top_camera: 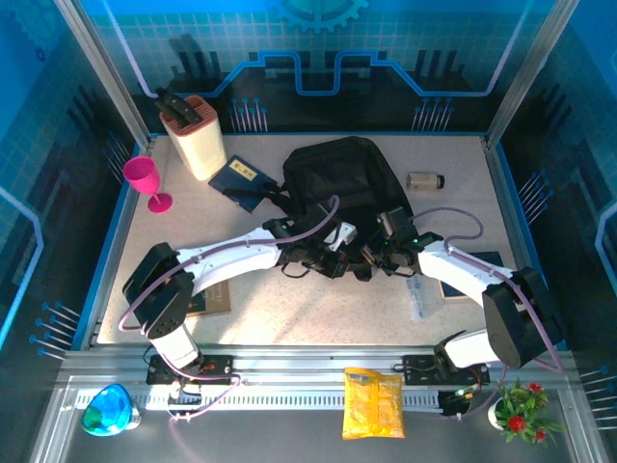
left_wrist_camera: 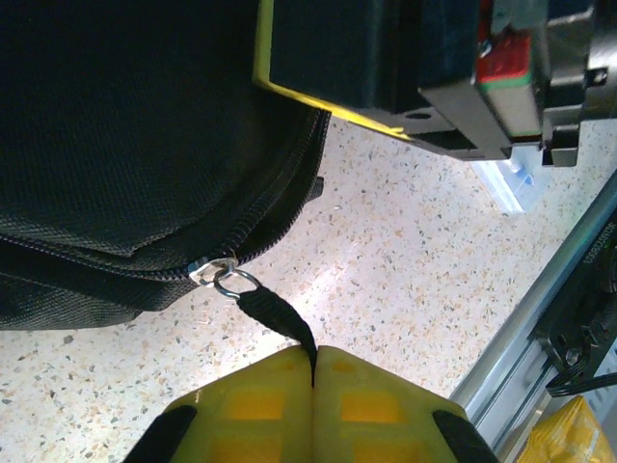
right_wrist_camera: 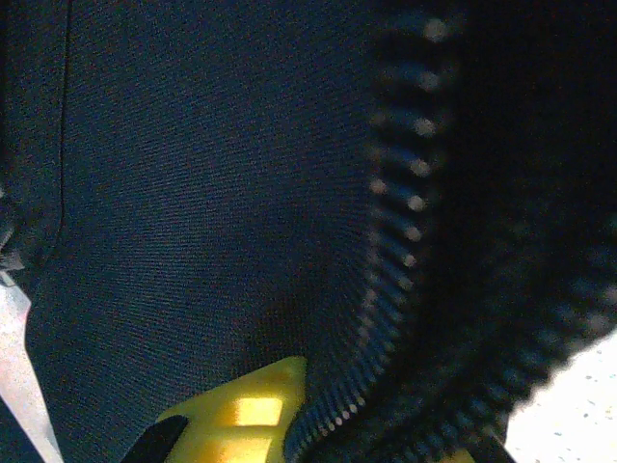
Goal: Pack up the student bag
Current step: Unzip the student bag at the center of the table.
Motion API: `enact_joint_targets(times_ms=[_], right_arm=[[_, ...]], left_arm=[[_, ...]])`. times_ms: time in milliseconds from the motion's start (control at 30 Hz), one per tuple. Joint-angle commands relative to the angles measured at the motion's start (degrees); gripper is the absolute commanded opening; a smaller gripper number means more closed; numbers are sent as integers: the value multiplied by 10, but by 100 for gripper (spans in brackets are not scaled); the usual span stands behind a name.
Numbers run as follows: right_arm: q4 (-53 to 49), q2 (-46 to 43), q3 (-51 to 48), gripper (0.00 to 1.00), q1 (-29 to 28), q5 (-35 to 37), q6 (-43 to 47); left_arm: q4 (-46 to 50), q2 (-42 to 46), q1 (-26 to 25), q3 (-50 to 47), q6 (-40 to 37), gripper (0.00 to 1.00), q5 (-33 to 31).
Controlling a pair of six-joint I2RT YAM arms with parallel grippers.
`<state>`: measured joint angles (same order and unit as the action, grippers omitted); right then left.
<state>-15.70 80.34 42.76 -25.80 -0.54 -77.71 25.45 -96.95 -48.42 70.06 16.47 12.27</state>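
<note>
The student bag (top_camera: 337, 178), a large black backpack, lies at the table's back centre. Both grippers meet at its near edge. My left gripper (top_camera: 331, 253) (left_wrist_camera: 313, 371) is shut on the black zipper pull strap (left_wrist_camera: 278, 321), which hangs from a metal ring on the slider (left_wrist_camera: 214, 270) at the bag's (left_wrist_camera: 125, 145) zipper line. My right gripper (top_camera: 374, 253) (right_wrist_camera: 357, 424) is shut on the bag's fabric edge (right_wrist_camera: 212, 212) along the zipper teeth (right_wrist_camera: 390, 241). One yellow finger (right_wrist_camera: 241, 410) shows under the cloth.
A dark blue notebook (top_camera: 241, 180), a cream block (top_camera: 198, 140) and a pink goblet (top_camera: 145, 178) stand back left. A small cylinder (top_camera: 424, 180) lies back right. Another notebook (top_camera: 207, 299) lies under the left arm, a clear flat item (top_camera: 416, 294) near the right arm. A yellow packet (top_camera: 374, 400) rests on the front rail.
</note>
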Motion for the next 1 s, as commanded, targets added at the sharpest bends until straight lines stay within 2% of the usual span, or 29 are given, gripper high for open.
enact_joint_targets(times_ms=[0, 267, 667, 867, 967], right_arm=[[-12, -4, -5, 8, 11, 39, 5], [-33, -5, -3, 7, 33, 59, 28], [-39, 0, 1, 5, 33, 74, 49], [-21, 2, 6, 5, 41, 67, 103], [1, 9, 12, 13, 44, 28, 141]], left_arm=[[14, 18, 10, 1, 1, 0, 3], [42, 50, 71, -95, -11, 0, -36], [37, 4, 97, -65, -10, 0, -70], [24, 8, 100, -56, -17, 0, -18], [-5, 19, 99, -61, -12, 0, 24]])
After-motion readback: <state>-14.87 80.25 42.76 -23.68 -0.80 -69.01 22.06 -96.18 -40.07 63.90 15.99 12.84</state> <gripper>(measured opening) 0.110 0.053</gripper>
